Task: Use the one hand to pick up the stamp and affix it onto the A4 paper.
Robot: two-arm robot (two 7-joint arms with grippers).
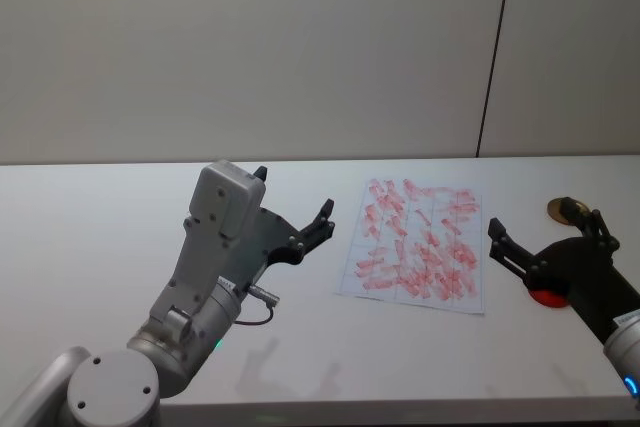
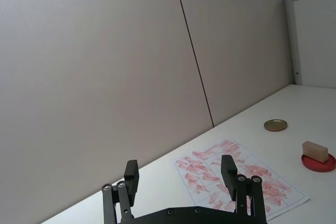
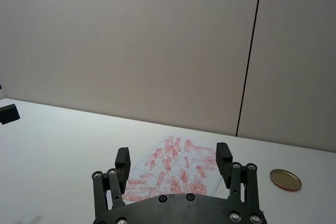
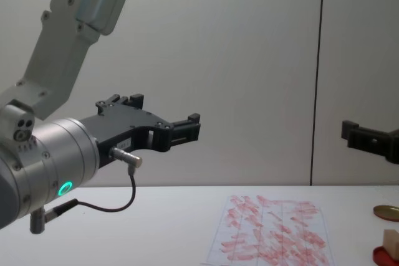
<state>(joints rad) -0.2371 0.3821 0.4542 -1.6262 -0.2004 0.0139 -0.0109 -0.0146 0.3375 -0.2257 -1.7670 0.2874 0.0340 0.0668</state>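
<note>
The stamp (image 2: 315,151), a small pale beige block, rests on a flat red round pad (image 2: 318,162) at the table's right, beside the A4 paper (image 1: 420,247). That white sheet is covered in red stamp marks. In the chest view the stamp (image 4: 391,240) peeks in at the right edge. My right gripper (image 1: 545,227) hovers open above the red pad (image 1: 548,297), with nothing between its fingers, and hides the stamp from the head camera. My left gripper (image 1: 292,197) is held open in the air left of the paper, empty.
A brass-coloured round disc (image 1: 562,209) lies on the table behind the red pad, right of the paper. The left arm's silver wrist (image 4: 56,160) with its looped black cable bulks large at the near left. A plain wall stands behind the table.
</note>
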